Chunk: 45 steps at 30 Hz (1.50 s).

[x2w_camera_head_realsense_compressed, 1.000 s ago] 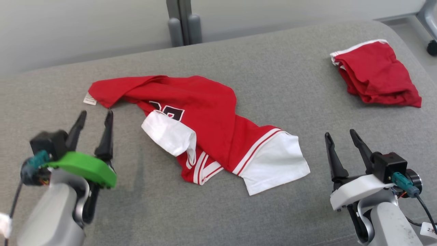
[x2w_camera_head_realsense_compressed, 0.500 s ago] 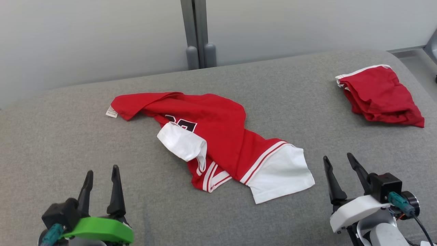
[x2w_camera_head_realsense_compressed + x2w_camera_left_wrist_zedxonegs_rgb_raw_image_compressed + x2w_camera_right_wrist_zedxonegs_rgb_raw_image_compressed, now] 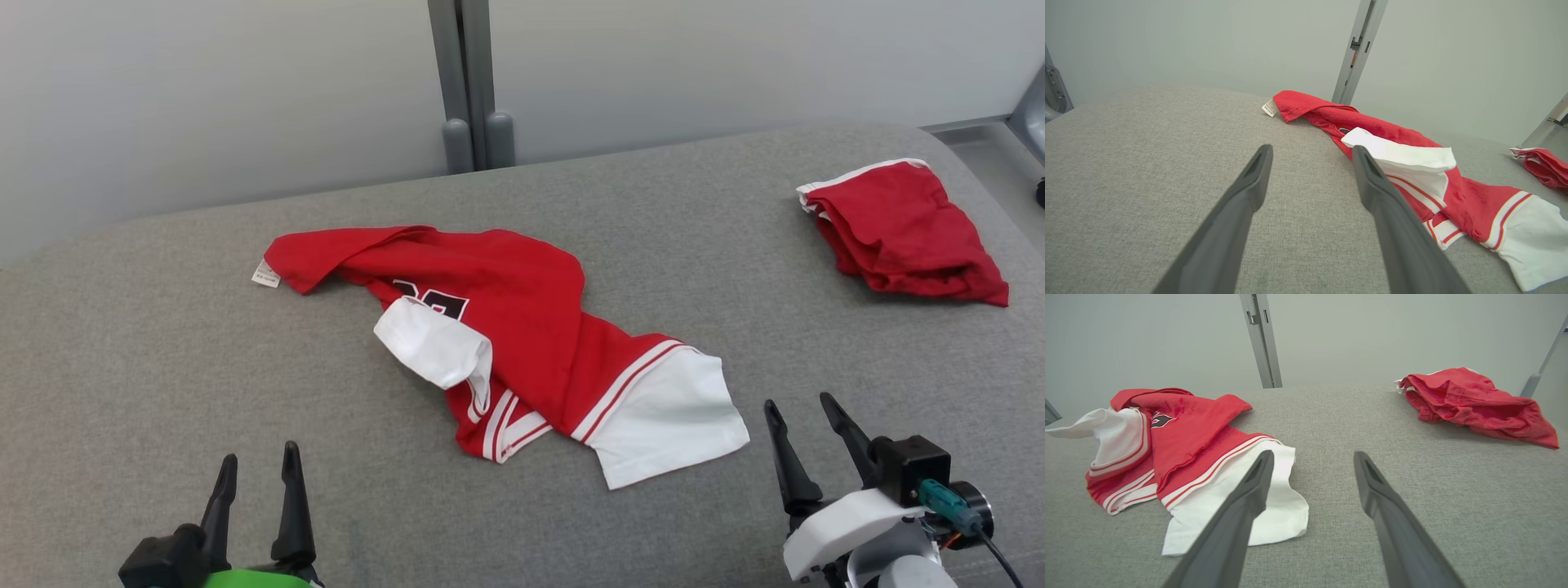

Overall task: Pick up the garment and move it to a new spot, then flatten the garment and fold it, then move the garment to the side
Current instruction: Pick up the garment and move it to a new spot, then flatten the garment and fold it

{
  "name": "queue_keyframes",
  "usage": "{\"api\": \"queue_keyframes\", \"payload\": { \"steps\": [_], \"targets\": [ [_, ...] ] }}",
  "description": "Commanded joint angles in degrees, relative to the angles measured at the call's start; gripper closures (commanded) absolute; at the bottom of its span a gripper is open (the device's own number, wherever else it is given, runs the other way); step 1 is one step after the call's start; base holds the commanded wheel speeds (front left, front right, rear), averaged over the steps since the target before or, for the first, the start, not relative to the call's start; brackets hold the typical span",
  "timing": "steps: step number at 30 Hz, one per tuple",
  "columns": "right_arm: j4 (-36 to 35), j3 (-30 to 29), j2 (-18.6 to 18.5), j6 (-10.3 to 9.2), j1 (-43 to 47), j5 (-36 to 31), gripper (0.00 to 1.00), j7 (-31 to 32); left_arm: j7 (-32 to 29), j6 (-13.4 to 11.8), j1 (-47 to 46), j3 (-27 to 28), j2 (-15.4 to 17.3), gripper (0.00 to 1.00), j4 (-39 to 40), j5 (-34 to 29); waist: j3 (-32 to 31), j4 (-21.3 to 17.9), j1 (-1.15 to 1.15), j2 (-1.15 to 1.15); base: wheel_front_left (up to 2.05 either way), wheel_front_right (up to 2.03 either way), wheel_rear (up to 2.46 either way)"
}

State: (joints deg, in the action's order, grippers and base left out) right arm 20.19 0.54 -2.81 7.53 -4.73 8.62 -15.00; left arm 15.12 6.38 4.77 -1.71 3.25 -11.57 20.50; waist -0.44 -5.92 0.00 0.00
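The soft cloth garment (image 3: 522,327) lies on a matt, coarse-woven grey fabric surface (image 3: 163,367).

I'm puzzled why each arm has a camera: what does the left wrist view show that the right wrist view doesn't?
Left wrist view: the left fingers, spread apart, and the small white label at the corner of the red jersey. Right wrist view: the right fingers, also apart, and the jersey's black print, clear. Both: the jersey, the crumpled red shorts, the grey table top.
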Motion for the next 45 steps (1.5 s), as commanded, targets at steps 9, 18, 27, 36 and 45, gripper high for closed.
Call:
{"api": "queue_keyframes", "payload": {
  "steps": [9,18,27,36,45],
  "targets": [
    [0.37,0.4,-0.17,-0.09,-0.39,0.58,0.0,-0.25,0.02,0.72,-0.01,0.69,-0.29,0.0,-1.09,-1.19,0.17,0.11,0.0,0.0,0.0,0.0,0.0],
    [0.49,0.66,-0.17,-0.09,-0.93,0.19,0.0,-0.25,0.02,0.92,-0.82,0.07,-0.32,0.0,-1.28,-0.06,0.39,0.64,0.0,0.0,0.0,0.0,0.0],
    [2.4,0.8,-0.18,-0.09,-2.4,-2.2,0.0,-0.25,0.01,1.0,-1.35,-0.77,-0.32,0.0,-1.41,0.06,1.33,2.08,0.0,0.0,0.0,0.0,0.0],
    [9.57,2.53,-0.16,-0.09,-6.28,-6.57,0.0,-0.25,0.02,0.94,-3.13,-1.66,-0.3,0.0,-1.64,0.12,4.13,5.11,0.0,0.0,0.0,0.0,0.0],
    [14.3,13.86,-0.19,-0.09,-7.98,-7.82,0.0,-0.25,0.02,0.59,-4.16,-2.47,-0.3,0.0,-1.87,0.52,6.25,8.13,0.0,0.0,0.0,0.0,0.0]
  ]
}}
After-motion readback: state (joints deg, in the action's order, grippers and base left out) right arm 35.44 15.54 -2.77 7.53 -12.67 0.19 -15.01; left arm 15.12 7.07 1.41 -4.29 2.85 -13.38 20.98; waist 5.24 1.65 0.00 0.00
